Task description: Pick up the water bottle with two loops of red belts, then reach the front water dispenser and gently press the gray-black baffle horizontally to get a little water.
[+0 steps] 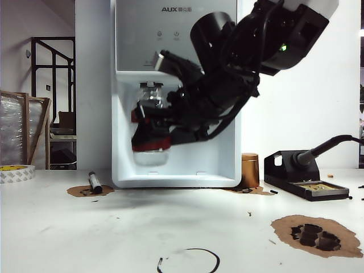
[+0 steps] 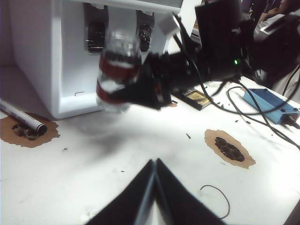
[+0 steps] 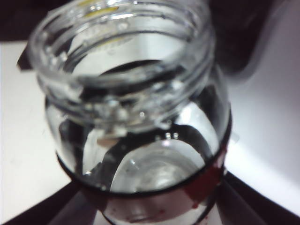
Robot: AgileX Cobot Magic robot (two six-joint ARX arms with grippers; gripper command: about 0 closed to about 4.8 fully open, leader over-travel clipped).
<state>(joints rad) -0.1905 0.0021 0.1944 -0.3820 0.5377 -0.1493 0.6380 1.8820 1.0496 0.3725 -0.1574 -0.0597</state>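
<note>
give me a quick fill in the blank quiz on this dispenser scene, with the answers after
1. The right gripper is shut on the water bottle, which has two ____ bands.
2. The bottle is held in front of the bay of the white water ____.
3. The left gripper, low over the table, is ____.
4. A marker pen lies on the table to the ____ of the dispenser in the exterior view.

Missing words: red; dispenser; shut; left

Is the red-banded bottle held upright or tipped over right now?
Upright. The water bottle has its open mouth on top in front of the water dispenser bay, clamped at the bands by the right pincer; the left pincer rests shut.
</note>
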